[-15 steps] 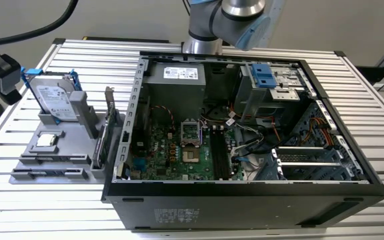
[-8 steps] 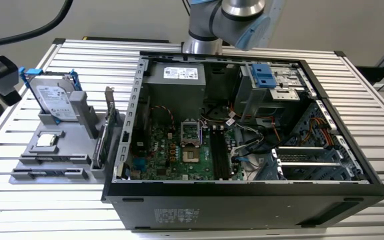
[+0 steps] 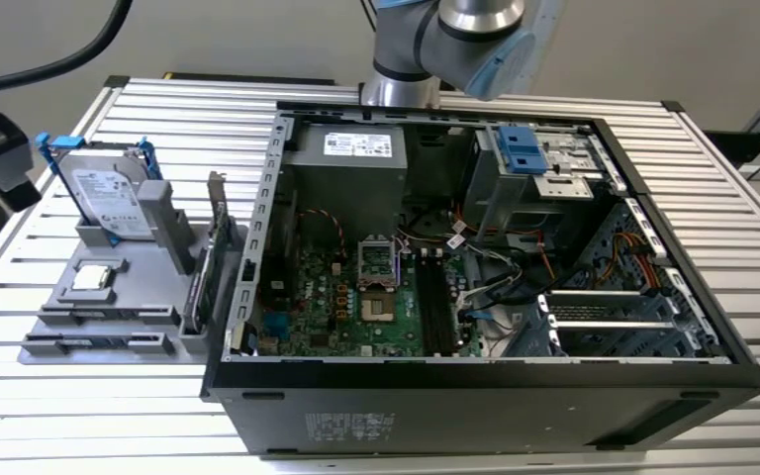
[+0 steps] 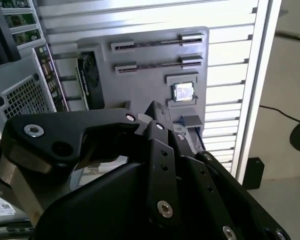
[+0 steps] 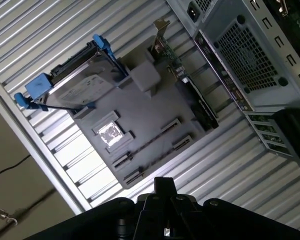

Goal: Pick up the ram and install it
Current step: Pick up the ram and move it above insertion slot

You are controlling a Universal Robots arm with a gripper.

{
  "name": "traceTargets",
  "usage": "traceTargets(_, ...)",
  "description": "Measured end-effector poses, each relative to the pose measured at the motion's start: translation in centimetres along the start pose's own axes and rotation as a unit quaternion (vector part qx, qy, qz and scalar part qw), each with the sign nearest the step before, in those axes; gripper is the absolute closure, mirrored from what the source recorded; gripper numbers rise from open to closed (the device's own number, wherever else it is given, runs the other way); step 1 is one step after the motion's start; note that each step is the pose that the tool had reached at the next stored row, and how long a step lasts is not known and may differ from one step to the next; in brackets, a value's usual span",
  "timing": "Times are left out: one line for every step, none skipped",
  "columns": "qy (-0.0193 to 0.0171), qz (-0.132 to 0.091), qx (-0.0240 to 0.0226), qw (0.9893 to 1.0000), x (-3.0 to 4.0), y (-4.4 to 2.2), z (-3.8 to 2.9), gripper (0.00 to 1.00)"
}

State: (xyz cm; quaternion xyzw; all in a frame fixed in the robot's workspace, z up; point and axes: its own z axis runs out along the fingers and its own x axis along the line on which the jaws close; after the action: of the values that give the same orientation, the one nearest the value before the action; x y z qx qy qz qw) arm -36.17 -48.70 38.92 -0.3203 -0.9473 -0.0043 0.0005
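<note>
Hanging over the flat grey plastic parts holder [image 5: 155,107] and clear of it, the black gripper [image 5: 164,187] carries nothing that can be seen; it is closed; in the exterior view the silver and pale blue arm [image 3: 473,35] rises behind the open black computer case [image 3: 486,396], which lies on the slatted aluminium table [image 3: 90,426].

The ram [image 4: 155,45], a long thin dark stick, stands on edge between grey clips at the holder's outer rim, with a like strip parallel just beside it; both wrist views show it apart from the gripper.

The first wrist view adds the silver hard drive with blue rails [image 5: 75,82] and the dark card with a metal bracket [image 5: 190,90]; the second wrist view shows the square silver processor chip [image 4: 184,92] near the ram; the exterior view shows the case's green motherboard [image 3: 353,297].
</note>
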Motion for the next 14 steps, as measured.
traceTargets(-0.0005, 0.004, 0.0006, 1.0, 0.0, 0.0, 0.0, 1.0)
traceTargets(-0.0009, 0.007, 0.0011, 1.0, 0.0, -0.01, 0.0, 1.0)
traceTargets(-0.0012, 0.012, 0.0014, 0.9999, 0.01, -0.01, 0.0, 1.0)
traceTargets(-0.0014, 0.016, 0.0017, 0.9999, 0.01, -0.01, 0.0, 1.0)
traceTargets(-0.0017, 0.021, 0.002, 0.9998, 0.01, -0.01, 0.0, 1.0)
traceTargets(-0.0019, 0.025, 0.0022, 0.9997, 0.02, -0.02, 0.0, 1.0)
traceTargets(-0.0021, 0.03, 0.0024, 0.9995, 0.02, -0.02, 0.0, 1.0)
traceTargets(-0.0022, 0.035, 0.0025, 0.9994, 0.03, -0.02, 0.0, 1.0)
traceTargets(-0.0023, 0.04, 0.0026, 0.9992, 0.05, -0.03, 0.01, 1.0)
traceTargets(-0.0023, 0.046, 0.0025, 0.999, 0.06, -0.05, 0.03, 1.0)
traceTargets(-0.0024, 0.051, 0.0024, 0.9987, 0.08, -0.06, 0.06, 1.0)
traceTargets(-0.0024, 0.056, 0.0024, 0.9984, 0.1, -0.08, 0.08, 1.0)
traceTargets(-0.0025, 0.061, 0.0024, 0.9981, 0.12, -0.09, 0.1, 1.0)
traceTargets(-0.0025, 0.066, 0.0025, 0.9978, 0.15, -0.11, 0.11, 1.0)
